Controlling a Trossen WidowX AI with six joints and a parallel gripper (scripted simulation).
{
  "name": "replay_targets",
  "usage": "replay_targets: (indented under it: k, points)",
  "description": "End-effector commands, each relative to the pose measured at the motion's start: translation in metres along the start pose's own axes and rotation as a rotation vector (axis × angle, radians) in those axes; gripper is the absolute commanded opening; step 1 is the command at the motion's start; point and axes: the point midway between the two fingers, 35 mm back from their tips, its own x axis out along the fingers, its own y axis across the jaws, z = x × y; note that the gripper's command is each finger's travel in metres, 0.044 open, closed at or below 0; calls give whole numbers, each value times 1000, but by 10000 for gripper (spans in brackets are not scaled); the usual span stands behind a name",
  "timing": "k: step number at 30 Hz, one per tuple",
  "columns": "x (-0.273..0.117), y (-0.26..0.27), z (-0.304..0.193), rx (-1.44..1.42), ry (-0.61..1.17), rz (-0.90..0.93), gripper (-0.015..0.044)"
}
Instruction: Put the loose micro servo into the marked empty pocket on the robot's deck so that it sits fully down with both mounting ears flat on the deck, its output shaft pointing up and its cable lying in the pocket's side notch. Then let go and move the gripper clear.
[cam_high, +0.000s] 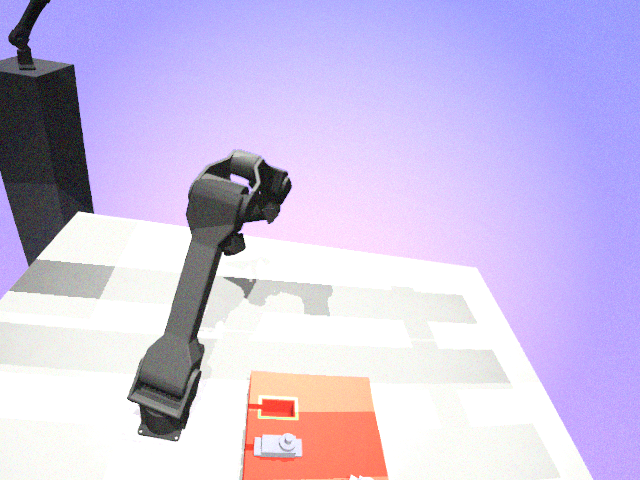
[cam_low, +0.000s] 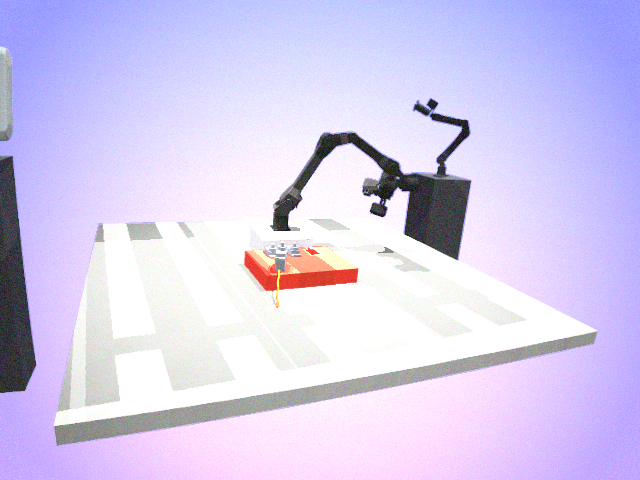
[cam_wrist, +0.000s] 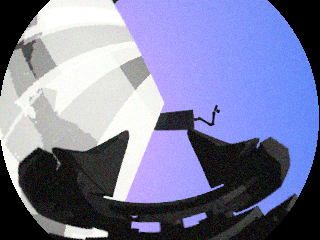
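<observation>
Claw (cam_wrist: 163, 160): wide apart, holding nothing, raised well away from deck.
Loose servo (cam_low: 279, 262): at deck's near edge in exterior view, body upright; shaft direction too small to tell.
Cable (cam_low: 277, 291): yellow, hanging off deck onto table (cam_low: 361, 330).
Deck (cam_high: 336, 428): red.
Pocket (cam_high: 278, 407): vacant, long axis left-right in top view.

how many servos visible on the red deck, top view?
1 clearly: a grey servo seated on the deck, just nearer the camera than the empty marked pocket. A white sliver at the bottom edge may be another; the frame cuts it off.
</observation>
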Motion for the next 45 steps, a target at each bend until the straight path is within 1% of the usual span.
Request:
replay_targets:
  k: [1, 2, 5, 14, 18, 25, 29, 35, 40, 45]
  points:
    - [-2, 1, -1, 2, 5, 2, 426]
    - [-5, 3, -3, 6, 15, 6, 440]
    - [-26, 15, -12, 32, 73, 27, 440]
    - [-123, 78, -37, 159, 324, 135, 440]
    - [-152, 97, -38, 212, 396, 164, 440]
    - [-223, 148, -25, 350, 559, 246, 440]
    - [-266, 181, -9, 434, 656, 300, 440]
    - [-324, 228, 31, 579, 778, 382, 440]
    - [-366, 267, 79, 710, 859, 463, 440]
    - [-400, 300, 135, 852, 922, 537, 440]
